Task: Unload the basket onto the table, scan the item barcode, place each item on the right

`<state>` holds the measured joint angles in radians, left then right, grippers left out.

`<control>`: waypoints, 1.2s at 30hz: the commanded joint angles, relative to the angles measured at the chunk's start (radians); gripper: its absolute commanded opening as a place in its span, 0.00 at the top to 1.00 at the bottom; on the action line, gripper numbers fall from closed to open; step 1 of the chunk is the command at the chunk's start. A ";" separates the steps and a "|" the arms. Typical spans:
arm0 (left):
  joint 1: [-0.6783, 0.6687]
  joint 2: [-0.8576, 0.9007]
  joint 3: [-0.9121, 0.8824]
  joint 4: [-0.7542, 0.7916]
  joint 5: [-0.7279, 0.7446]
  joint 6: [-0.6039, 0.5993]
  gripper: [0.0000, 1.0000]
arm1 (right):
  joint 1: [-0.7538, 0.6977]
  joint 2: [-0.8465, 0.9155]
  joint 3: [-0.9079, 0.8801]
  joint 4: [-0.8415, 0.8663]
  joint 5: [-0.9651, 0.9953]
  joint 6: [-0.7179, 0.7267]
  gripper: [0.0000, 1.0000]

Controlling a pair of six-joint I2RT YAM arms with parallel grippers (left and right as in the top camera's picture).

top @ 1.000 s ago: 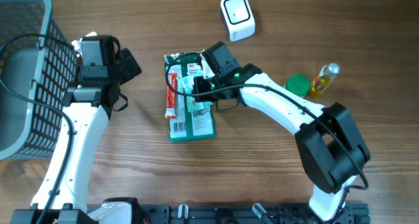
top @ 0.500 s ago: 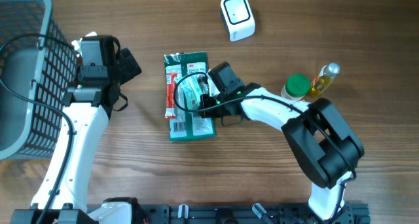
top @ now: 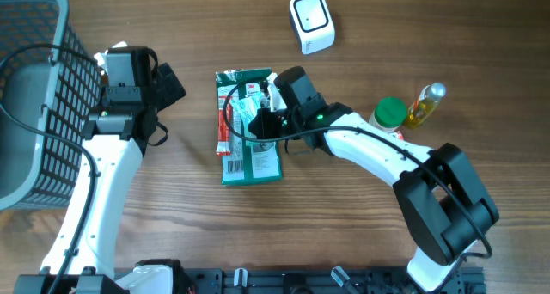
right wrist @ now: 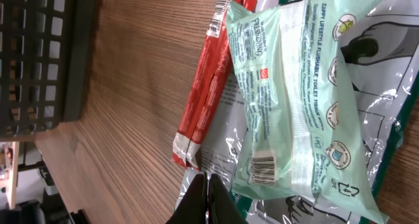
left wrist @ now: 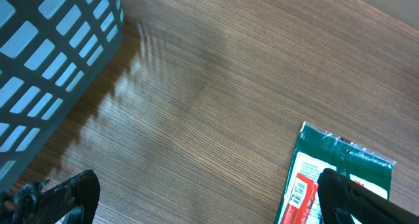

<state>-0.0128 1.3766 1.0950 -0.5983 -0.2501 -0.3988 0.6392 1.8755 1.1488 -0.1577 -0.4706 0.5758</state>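
A dark mesh basket [top: 34, 96] stands at the far left of the table [top: 361, 234]. Just right of it is the left arm, and its end effector [top: 172, 86] points toward the middle of the table. In the left wrist view its two fingers [left wrist: 69, 194] stand wide apart over bare wood, gripping nothing, with the basket wall to one side and the corner of a green package [left wrist: 347, 158] to the other.

Near the middle of the table lies a small pile of packets. A long green package [top: 258, 163] is at the bottom. A narrow red packet [top: 225, 131] lies along its left edge, and a pale green wipes pack [right wrist: 288, 99] lies on top. The wipes pack is flat, with its printed back facing up, and a small barcode [right wrist: 262, 168] shows near one end. It is well apart from the scanner.

The right end effector [top: 260, 122] is down over this pile. In the right wrist view its fingers [right wrist: 201, 191] are pressed together, tip to tip, beside the edge of the wipes pack and near the end of the red packet. Whether any wrapper is pinched between them cannot be told.

Further right, a white scanner [top: 311, 21] sits near the far edge of the table. A jar with a green lid [top: 388, 113] and a small yellow bottle [top: 425, 105] stand side by side behind the right arm.
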 commanded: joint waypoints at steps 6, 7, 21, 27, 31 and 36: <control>0.004 0.001 0.004 0.003 -0.013 0.002 0.00 | 0.011 0.229 0.008 -0.020 0.017 0.030 0.96; 0.004 0.001 0.004 0.004 -0.013 0.002 0.00 | 0.012 0.229 0.008 -0.027 0.017 0.031 0.96; 0.004 0.001 0.004 0.003 -0.013 0.002 0.00 | -0.030 -0.163 0.432 -0.432 0.317 -0.245 0.40; 0.004 0.001 0.004 0.003 -0.013 0.002 0.00 | -0.030 -0.020 0.433 -0.364 0.381 -0.285 0.25; 0.004 0.001 0.004 0.003 -0.013 0.002 0.00 | -0.030 0.155 0.433 -0.323 0.259 -0.285 0.31; 0.004 0.001 0.004 0.004 -0.013 0.001 0.00 | -0.030 0.270 0.430 -0.316 0.219 -0.283 0.41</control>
<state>-0.0128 1.3766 1.0950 -0.5980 -0.2501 -0.3985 0.6094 2.1132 1.5772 -0.4740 -0.1932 0.3077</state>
